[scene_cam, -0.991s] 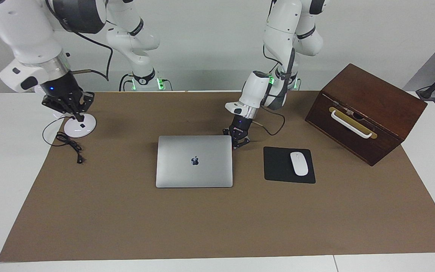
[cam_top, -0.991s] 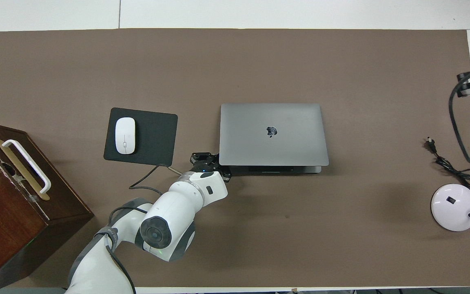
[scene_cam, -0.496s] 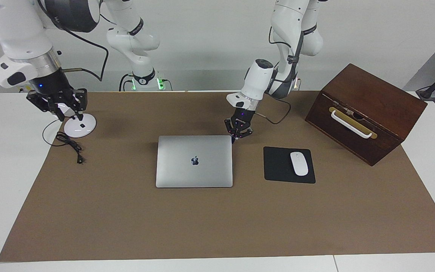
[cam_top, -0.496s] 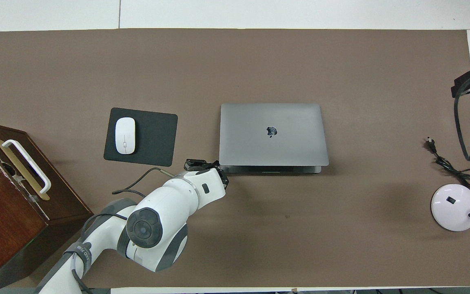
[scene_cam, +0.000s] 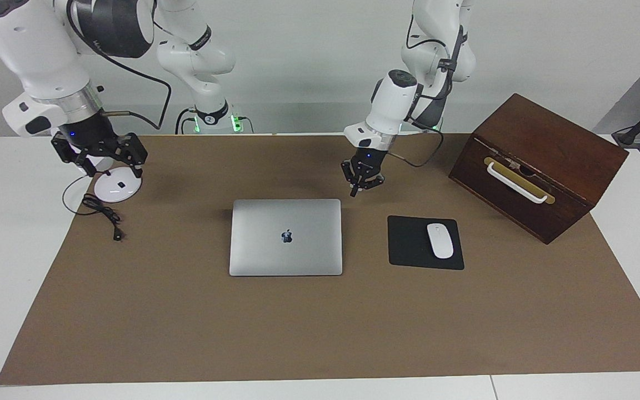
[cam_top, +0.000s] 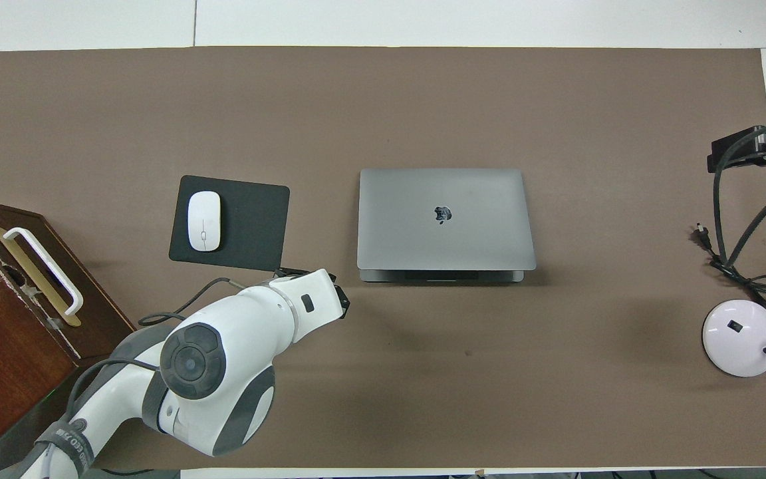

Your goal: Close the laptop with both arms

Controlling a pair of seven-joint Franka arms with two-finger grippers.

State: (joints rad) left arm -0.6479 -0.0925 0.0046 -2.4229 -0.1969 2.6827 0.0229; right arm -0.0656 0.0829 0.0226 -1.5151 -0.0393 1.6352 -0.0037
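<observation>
The silver-grey laptop (scene_cam: 285, 237) lies in the middle of the brown mat with its lid partly raised and the dark apple logo up. In the overhead view (cam_top: 446, 216) a thin strip of its base shows at the edge nearer the robots. My left gripper (scene_cam: 361, 188) hangs in the air over the mat, just off the laptop's corner nearest the left arm's base, and touches nothing. In the overhead view it (cam_top: 342, 301) is mostly hidden under its own wrist. My right gripper (scene_cam: 100, 161) is up over the mat's right edge, beyond the white lamp base (scene_cam: 117, 189), holding nothing.
A black mouse pad (scene_cam: 424, 243) with a white mouse (scene_cam: 440, 240) lies beside the laptop toward the left arm's end. A brown wooden box (scene_cam: 539, 166) with a white handle stands past it. A black cable (scene_cam: 103, 214) lies by the lamp base.
My left gripper has lifted off the laptop's corner and drawn back toward its base. My right gripper has shifted a little over the mat's right edge. The laptop has not moved.
</observation>
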